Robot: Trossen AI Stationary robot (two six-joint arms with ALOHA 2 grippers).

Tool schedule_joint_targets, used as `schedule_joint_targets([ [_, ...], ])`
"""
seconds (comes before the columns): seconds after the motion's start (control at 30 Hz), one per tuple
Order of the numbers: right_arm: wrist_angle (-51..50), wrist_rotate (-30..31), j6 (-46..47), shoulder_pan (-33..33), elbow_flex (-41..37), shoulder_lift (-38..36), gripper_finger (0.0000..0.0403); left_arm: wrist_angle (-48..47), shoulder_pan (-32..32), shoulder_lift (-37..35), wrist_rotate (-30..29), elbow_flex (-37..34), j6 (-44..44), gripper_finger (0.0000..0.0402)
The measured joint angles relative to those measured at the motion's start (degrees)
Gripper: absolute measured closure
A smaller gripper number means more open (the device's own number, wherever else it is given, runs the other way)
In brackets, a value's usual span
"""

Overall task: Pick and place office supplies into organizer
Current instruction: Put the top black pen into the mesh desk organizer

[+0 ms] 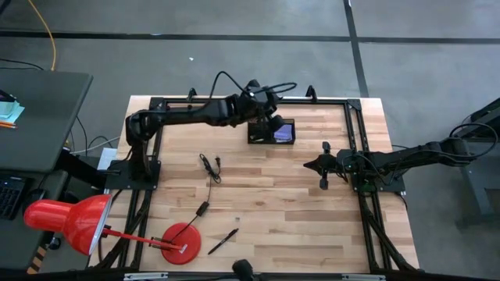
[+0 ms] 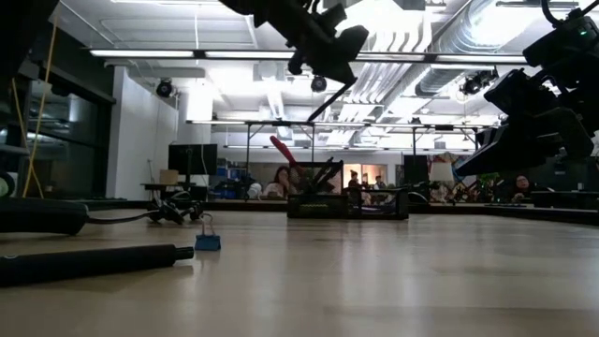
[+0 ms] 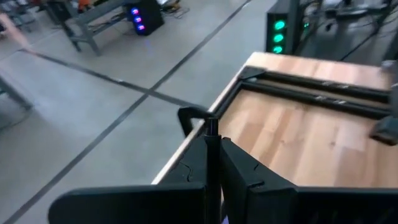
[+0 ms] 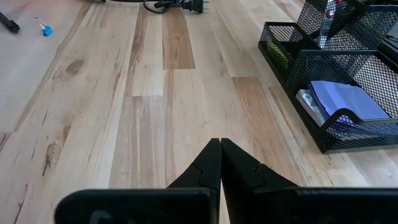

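**benchwatcher:** Where's everything sitting? The organizer (image 1: 272, 131) is at the far middle of the counter (image 1: 297, 195), long axis running left to right. The purple sticky-note pad (image 4: 348, 102) lies flat in its lower tray section at the right end, with a small white packet (image 4: 309, 102) tucked along the pad's edge. In the low view the red-handled scissors (image 2: 284, 153) stand in the cup section, handles up and leaning left.

**mesh_fan:** One black pen (image 1: 223, 241) is still out, near the front edge just right of the round red lamp base (image 1: 180, 243). Its long axis is diagonal, running from near-left to far-right. A thin black cable (image 1: 209, 173) trails across the left-middle of the counter.

**benchwatcher:** And the arms? The left end effector (image 1: 275, 123) hangs over the organizer, fingers pressed together, holding a thin black pen.

**mesh_fan:** The right end effector (image 1: 323, 165) is off to the organizer's right and nearer the front: pinched closed and empty.
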Motion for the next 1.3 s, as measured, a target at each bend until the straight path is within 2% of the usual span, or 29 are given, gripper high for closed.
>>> schedule_joint_targets([
  [0.17,0.0,0.0,0.0,0.0,0.0,0.0,0.0402,2.9,3.1,-0.5,7.1,0.0,-0.8,0.0401],
  [0.37,-0.1,0.0,0.0,0.0,0.0,0.0,0.0402,1.8,4.1,-0.7,8.5,-0.1,-0.2,0.0401],
  [0.53,-0.1,0.0,0.0,0.0,0.0,0.0,0.0402,5.4,4.0,-5.8,10.6,-6.9,-0.3,0.0401],
  [0.63,-0.3,0.0,0.0,0.0,0.0,0.0,0.0402,11.2,5.4,-11.0,10.1,-15.4,-0.8,0.0402],
  [0.77,-0.4,0.0,0.0,0.0,0.0,0.0,0.0402,26.4,7.4,-16.6,15.2,-26.5,-3.6,0.0401],
  [0.9,-0.4,0.0,0.0,0.0,0.0,0.0,0.0402,40.5,8.9,-17.1,19.4,-34.2,-6.1,0.0401],
  [1.1,-0.4,0.0,0.0,0.0,0.0,0.0,0.0402,48.3,9.9,-13.9,18.6,-38.6,-6.6,0.0401],
  [1.23,-0.4,0.0,0.0,0.0,0.0,0.0,0.0402,57.7,10.3,-10.5,21.1,-39.8,-8.8,0.0401],
  [1.3,-0.4,0.0,0.0,0.0,0.0,0.0,0.0402,59.4,10.4,-8.9,21.2,-39.8,-9.3,0.0401],
])
